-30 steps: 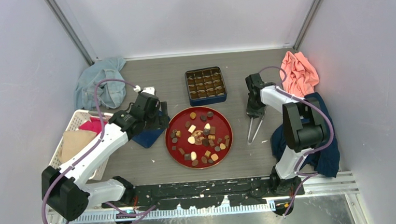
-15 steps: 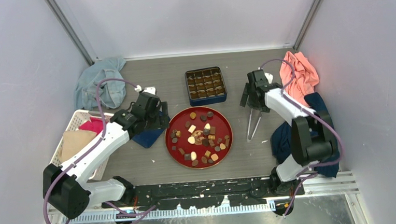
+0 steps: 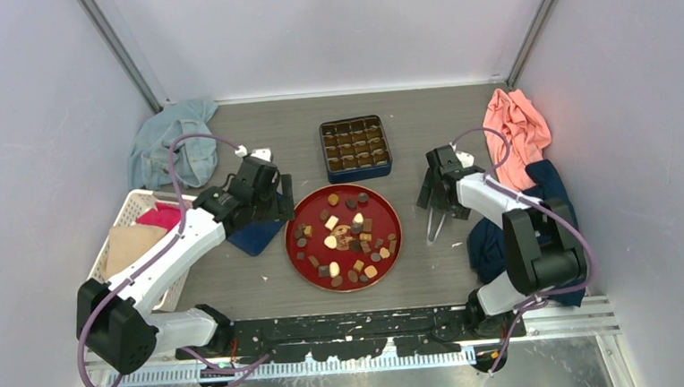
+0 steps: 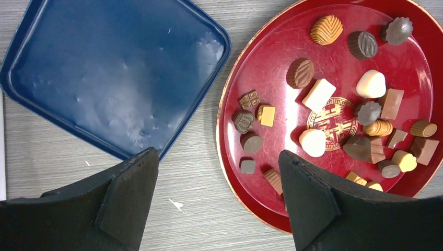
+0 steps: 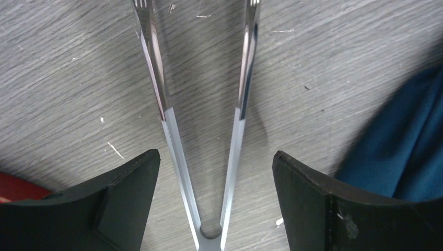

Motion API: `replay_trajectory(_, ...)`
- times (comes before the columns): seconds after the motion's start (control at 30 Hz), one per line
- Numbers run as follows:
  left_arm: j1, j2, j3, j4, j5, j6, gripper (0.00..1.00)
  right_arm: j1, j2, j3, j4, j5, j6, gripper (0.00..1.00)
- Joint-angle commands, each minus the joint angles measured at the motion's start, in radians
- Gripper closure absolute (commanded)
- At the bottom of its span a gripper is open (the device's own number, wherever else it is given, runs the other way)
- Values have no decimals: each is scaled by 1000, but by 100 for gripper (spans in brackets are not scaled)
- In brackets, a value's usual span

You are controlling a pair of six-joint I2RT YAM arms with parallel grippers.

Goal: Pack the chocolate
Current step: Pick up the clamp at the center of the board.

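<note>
Starting left: found the left gripper [image 4: 217, 178] spread wide and holding nothing, hanging over the seam between the blue lid [image 4: 104, 78] and the red plate [image 4: 271, 52]. Logged barely any shift there over the last second. Counted the chocolate [image 4: 318, 95] all on the plate, loose and mixed, none lifted, in the same scatter as a second ago. Spotted the compartmented box [image 3: 354, 148] just beyond the plate on the desk [image 3: 246, 289]; could not tell filled cells from empty.

Moving right: caught the real change. Watched the right gripper [image 5: 214, 172] draw back along the tongs [image 5: 158, 94] toward their hinge end. Found it now straddling both blades with jaws wide, touching neither as far as can be made out. Noted the tongs flat on the desk, apart from the plate. Judged this as lining up to grasp the tool, with no packing begun yet.
</note>
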Motion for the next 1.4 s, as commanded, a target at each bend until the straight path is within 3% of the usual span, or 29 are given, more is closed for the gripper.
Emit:
replay_trajectory(0.0, 6, -12, 41, 30, 1, -8, 15, 7, 59, 50, 82, 34, -9, 18)
replay_trajectory(0.33, 5, -25, 40, 16, -19, -6, 15, 8, 164, 73, 138, 14, -1, 26)
replay_trajectory(0.63, 5, -17, 41, 17, -17, -7, 15, 8, 137, 59, 125, -4, 5, 32)
replay_trajectory(0.77, 5, -13, 39, 20, -10, -10, 15, 7, 124, 46, 121, -1, 1, 48)
replay_trajectory(0.8, 6, -13, 40, 21, -10, -11, 15, 7, 122, 46, 118, -4, -1, 48)
replay_trajectory(0.87, 5, -14, 37, 22, -10, -9, 15, 8, 116, 44, 112, -14, -2, 35)
replay_trajectory(0.9, 6, -14, 36, 21, -11, -9, 15, 8, 111, 42, 110, -17, -2, 33)
replay_trajectory(1.27, 5, -14, 34, 24, -13, -7, 15, 13, 82, 44, 77, -48, -2, 33)
replay_trajectory(1.37, 6, -13, 32, 25, -10, -7, 15, 13, 99, 52, 79, -35, -6, 39)
